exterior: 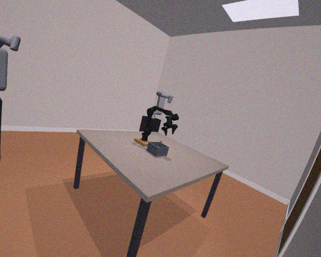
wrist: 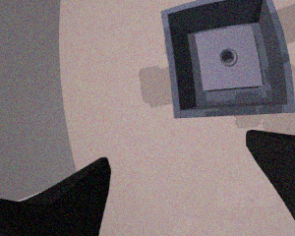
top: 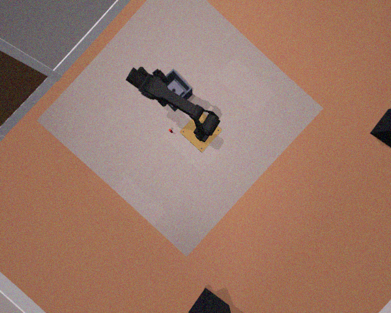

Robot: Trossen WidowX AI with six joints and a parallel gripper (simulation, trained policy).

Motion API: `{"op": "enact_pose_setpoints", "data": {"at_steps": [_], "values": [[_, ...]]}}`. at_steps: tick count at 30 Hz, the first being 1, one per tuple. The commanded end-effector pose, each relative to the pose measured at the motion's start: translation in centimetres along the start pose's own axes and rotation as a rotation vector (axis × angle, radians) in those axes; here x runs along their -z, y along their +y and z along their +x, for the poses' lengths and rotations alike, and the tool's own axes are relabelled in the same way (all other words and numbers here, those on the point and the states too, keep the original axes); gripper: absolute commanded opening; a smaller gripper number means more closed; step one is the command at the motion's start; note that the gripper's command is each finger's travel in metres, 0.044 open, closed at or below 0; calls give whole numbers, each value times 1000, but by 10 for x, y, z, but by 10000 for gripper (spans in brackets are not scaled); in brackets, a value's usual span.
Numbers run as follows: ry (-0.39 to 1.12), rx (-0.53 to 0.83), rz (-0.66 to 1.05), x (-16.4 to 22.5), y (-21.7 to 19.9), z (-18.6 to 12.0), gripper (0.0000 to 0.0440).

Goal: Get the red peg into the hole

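Red peg (top: 170, 130) (exterior: 161, 141) is outside the box and apart from the gripper (top: 160, 89) (exterior: 169, 134) (wrist: 177, 147), lower than its fingertips and off to one side, on the table (top: 189, 202) (exterior: 166, 174) (wrist: 152, 197). The top view shows the peg in the open, near the yellow base plate (top: 201, 147) (exterior: 137, 141); the exterior view gives only a small red bit above the rim of the box (top: 186, 84) (exterior: 158, 150) (wrist: 177, 110), and the wrist view leaves it out. Whether it is upright I cannot tell. The wrist view looks into the box, where the pale plate (wrist: 211, 74) bears a round hole (wrist: 228, 57); from the top, the arm partly covers that box. The gripper hangs above the table, fingers wide apart with nothing between them, the box below and beyond its fingertips.
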State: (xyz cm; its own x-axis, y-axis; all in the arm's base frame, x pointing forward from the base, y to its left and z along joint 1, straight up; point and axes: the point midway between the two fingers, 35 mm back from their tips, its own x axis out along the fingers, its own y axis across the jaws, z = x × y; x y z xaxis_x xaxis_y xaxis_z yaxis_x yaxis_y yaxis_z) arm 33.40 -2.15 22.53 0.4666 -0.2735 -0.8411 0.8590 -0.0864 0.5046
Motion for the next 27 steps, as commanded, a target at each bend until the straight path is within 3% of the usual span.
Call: {"op": "enact_pose_setpoints", "data": {"at_steps": [1, 15, 27], "values": [[29, 54, -73, 14, -21, -2, 440], [149, 310, -414, 70, -128, -9, 440], [195, 384, -559, 92, -181, 18, 440]]}}
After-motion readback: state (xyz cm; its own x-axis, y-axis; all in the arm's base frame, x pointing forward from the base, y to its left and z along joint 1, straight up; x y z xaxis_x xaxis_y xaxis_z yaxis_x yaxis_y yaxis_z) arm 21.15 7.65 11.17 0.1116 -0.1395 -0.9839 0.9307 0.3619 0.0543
